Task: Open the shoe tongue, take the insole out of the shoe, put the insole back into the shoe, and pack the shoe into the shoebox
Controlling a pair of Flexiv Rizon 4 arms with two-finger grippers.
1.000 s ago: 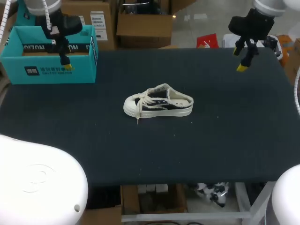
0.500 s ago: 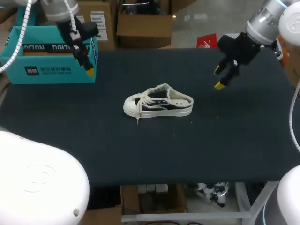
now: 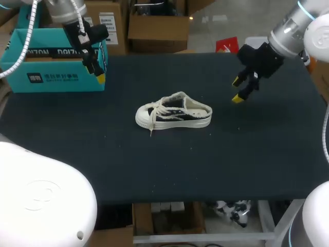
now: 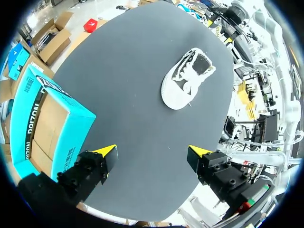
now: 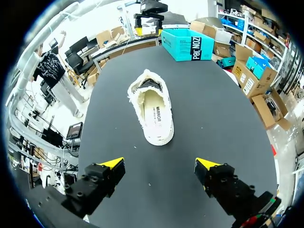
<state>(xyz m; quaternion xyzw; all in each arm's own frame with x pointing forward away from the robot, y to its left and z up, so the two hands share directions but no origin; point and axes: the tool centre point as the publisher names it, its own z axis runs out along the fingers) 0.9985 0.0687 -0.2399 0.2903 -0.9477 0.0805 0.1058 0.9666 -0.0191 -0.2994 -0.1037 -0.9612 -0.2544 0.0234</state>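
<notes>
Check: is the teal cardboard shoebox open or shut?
Open. The teal cardboard shoebox has no lid on top; the left wrist view shows its brown inside.

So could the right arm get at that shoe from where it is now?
Probably yes: the right end effector hangs open, with the shoe lying heel-first ahead of it and only bare table between them.

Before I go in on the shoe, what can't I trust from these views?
- Insole front: right wrist view, hidden under the tongue.
- Whether the tongue is open: too small on the shoe in head view.
- Shoebox floor: head view, mostly hidden by its front wall and the left arm.
</notes>
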